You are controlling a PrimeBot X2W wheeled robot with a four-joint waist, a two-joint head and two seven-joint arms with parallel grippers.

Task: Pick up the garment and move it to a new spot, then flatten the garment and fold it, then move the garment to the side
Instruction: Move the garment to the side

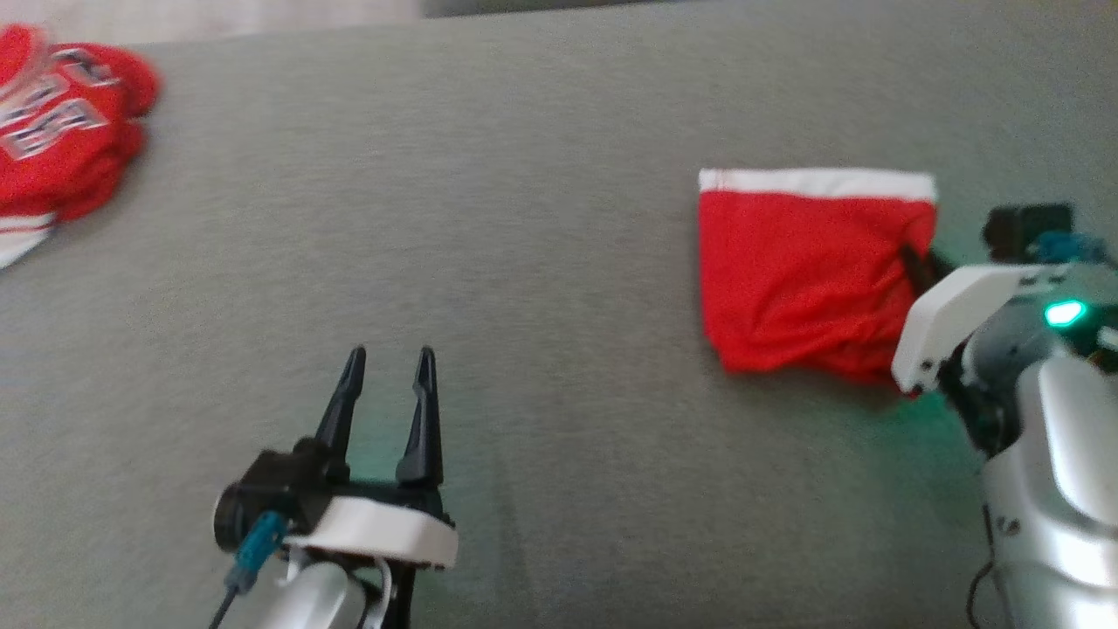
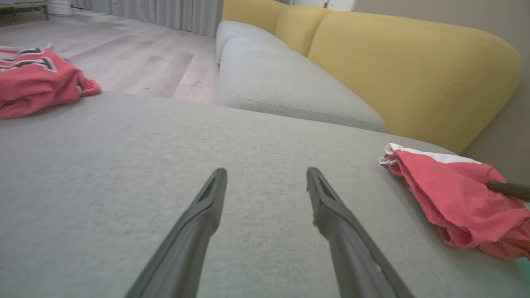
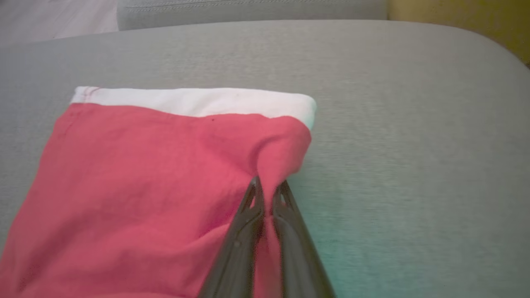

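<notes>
Lying at the upper left of the head view, a crumpled red jersey (image 1: 61,131) with lettering is resting on the grey cushion (image 1: 559,157), and the frame edge is cutting part of it off. Further right, at the lower left-centre, the left gripper (image 1: 390,354) is pointing up the frame. Its fingers are standing spread and grasping nothing, with bare cushion showing between them. It is sitting well apart from both cloths.

Right of centre, the garment (image 1: 803,279) is lying on the cushion. It is a roughly square red piece, with a white band (image 1: 817,183) running along its upper edge and wrinkles gathering toward its lower right. The right gripper (image 1: 915,262) is reaching in from the lower right, its dark fingers meeting the garment's right side. A green light (image 1: 1064,313) is glowing on the wrist behind.

In the left wrist view, the jersey is lying at the upper left with floor (image 2: 136,62) showing beyond it. A grey seat (image 2: 281,87) and a yellow back (image 2: 414,74) are running behind the cushion.

In the right wrist view, the garment is spreading across the left half of the frame. The right gripper's fingers are clenching at the lower centre, pinching a raised fold of red cloth at the garment's right edge, just below the band's right corner.
</notes>
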